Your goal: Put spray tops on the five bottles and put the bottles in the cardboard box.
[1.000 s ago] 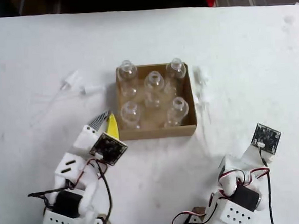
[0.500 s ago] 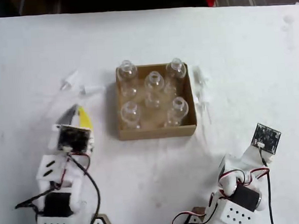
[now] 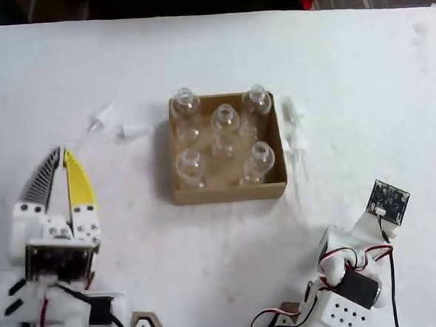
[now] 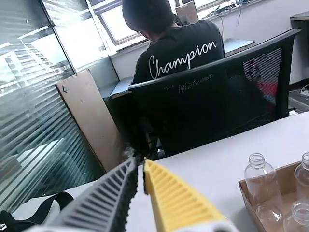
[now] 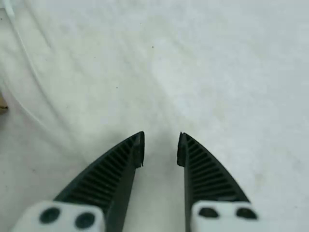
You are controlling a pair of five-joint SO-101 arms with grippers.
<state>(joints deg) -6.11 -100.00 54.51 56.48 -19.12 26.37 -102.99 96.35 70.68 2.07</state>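
The cardboard box (image 3: 227, 193) sits mid-table with several clear, topless bottles (image 3: 225, 119) standing in it. White spray tops lie loose on the table, some left of the box (image 3: 134, 129) and some right of it (image 3: 293, 114). My left gripper (image 3: 60, 152), with one grey and one yellow finger, is shut on nothing, raised at the table's left and well clear of the box. From the left wrist its fingertips (image 4: 140, 165) nearly touch, with a bottle (image 4: 259, 180) and the box corner (image 4: 247, 195) off to one side. My right gripper (image 5: 160, 147) stands open over bare white table.
The right arm's wrist camera (image 3: 388, 201) sits near the front right, away from the box. A thin spray-top tube (image 5: 21, 58) lies on the table ahead of the right gripper. White tabletop (image 3: 211, 53) stretches behind the box.
My left arm has swung left, away from the box's front left corner, and now points toward the far side. The right arm, box and bottles have not moved.
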